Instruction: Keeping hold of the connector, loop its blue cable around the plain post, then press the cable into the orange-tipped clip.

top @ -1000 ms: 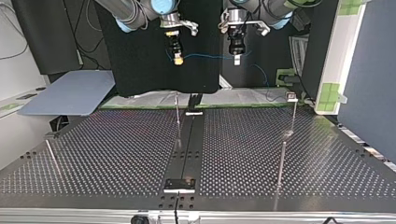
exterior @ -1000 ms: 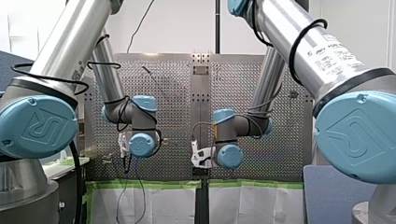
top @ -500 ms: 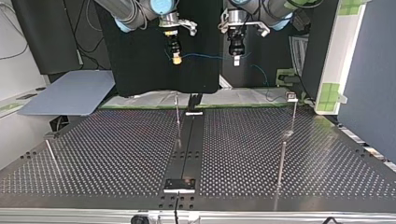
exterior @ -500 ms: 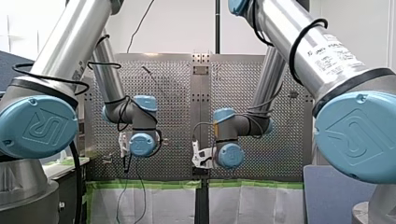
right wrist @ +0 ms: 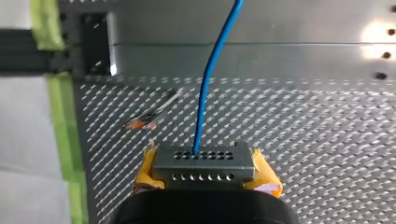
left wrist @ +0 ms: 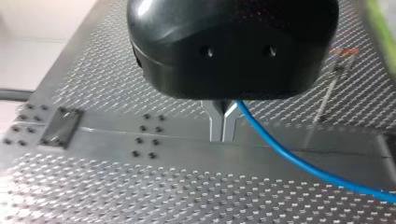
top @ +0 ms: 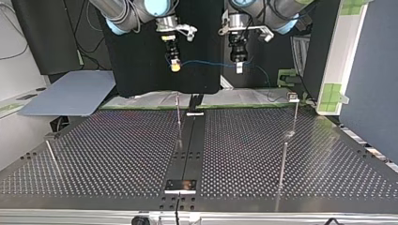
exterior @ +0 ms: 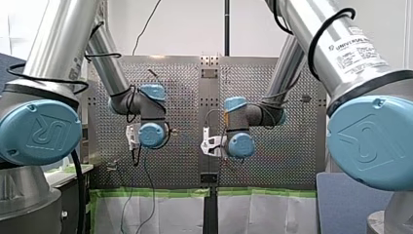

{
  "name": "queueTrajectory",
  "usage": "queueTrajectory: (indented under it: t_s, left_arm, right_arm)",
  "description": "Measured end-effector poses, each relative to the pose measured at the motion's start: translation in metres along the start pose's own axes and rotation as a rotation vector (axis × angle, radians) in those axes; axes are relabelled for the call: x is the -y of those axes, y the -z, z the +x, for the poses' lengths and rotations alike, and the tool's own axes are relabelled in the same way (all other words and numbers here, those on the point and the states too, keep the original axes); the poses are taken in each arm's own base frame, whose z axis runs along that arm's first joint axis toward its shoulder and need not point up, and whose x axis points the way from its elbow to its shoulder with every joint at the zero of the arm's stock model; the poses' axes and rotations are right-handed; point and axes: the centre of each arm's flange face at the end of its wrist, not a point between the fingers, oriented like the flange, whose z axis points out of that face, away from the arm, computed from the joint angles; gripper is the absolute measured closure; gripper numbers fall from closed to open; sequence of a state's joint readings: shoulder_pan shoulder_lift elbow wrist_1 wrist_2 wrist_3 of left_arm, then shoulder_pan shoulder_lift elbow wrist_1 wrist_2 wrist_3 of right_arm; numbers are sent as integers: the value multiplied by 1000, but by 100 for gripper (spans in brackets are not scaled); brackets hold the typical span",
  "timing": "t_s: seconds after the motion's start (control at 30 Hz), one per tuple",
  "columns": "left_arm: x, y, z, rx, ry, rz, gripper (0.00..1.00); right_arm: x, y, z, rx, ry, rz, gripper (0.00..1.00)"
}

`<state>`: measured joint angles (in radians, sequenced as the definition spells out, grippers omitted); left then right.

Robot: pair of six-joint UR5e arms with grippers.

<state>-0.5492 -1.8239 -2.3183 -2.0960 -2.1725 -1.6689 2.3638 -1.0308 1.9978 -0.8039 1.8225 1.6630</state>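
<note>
From the front, my left arm (exterior: pixel 152 134) and my right arm (exterior: pixel 240 145) hang side by side over the middle of the table (exterior: pixel 292 161). Their wrists hide the jaws.

In the top view, my right gripper (top: pixel 175 67) and my left gripper (top: pixel 239 68) sit high above the table's far edge. The blue cable (top: pixel 206 62) runs between them, then drops from the left one toward that edge. A centre post (top: pixel 179 117) stands beside the centre strip (top: pixel 190 145) near the far edge. A corner post (top: pixel 295 115) stands toward the far corner at this view's right. I cannot tell from here which one is plain.

At the left wrist, the metal fingers (left wrist: pixel 216 128) are narrow, almost together. The cable leaves at their root, apparently pinched. The orange-tipped clip (left wrist: pixel 343 51) stands off to one side, near the green-taped edge.

At the right wrist, the yellow pads (right wrist: pixel 145 173) clamp the connector (right wrist: pixel 204 163), with the cable leaving its face.

Likely risks:
- Both grippers are well above the posts, so a loop started too high could slip over a post's top.
- Too much tension could drag the connector out of the pads or bend a thin post.
- The arms work close together and could foul each other.
- The hanging tail could catch on the table edge.
</note>
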Motion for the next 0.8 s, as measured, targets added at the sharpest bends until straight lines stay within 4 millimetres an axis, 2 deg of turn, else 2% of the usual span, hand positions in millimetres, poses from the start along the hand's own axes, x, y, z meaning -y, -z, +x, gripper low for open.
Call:
queueTrajectory:
  t_s: [0.4,0.8]
  left_arm:
    - [7,-20,-64,74,113,-77,100]
    - [5,-27,-124,129,232,-108,100]
  right_arm:
    - [10,-15,79,-82,-64,21,100]
    - [16,-24,168,-175,-142,62,100]
